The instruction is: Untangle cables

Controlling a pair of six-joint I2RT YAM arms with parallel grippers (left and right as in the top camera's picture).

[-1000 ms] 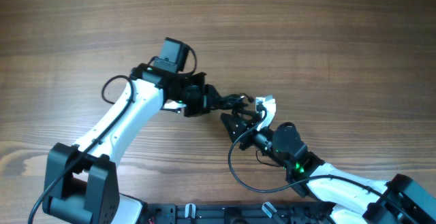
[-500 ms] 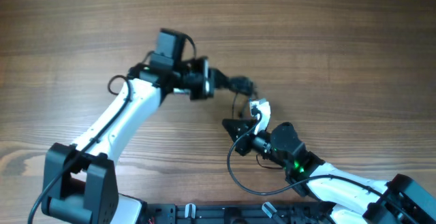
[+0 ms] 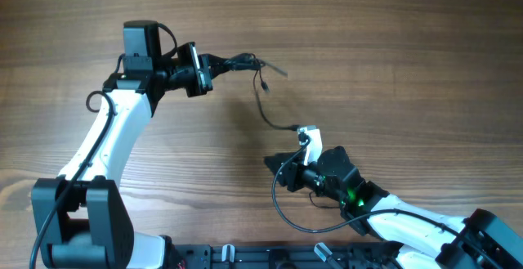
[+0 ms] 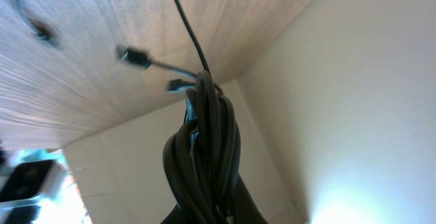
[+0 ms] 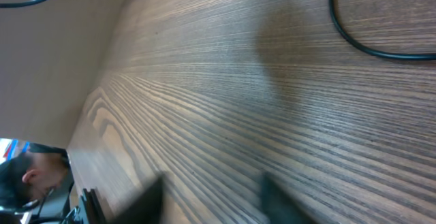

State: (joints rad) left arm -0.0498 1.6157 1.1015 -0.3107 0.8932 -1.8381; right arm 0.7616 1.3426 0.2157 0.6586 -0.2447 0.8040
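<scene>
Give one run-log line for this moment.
left gripper: shut on cables | right gripper: open, empty | strand hangs toward table

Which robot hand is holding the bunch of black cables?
The left gripper, up at the top, is clamped on the cables. The right gripper, lower down, is open and holds nothing.

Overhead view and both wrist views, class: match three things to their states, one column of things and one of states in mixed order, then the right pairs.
Things:
1. bunch of thin black cables
2. left black two-finger gripper
3. right black two-finger gripper

States:
a. open, nothing between its fingers
b. shut on the bunch
c. gathered together, one strand trailing loose

Pairs: 1-c, 2-b, 3-a
</scene>
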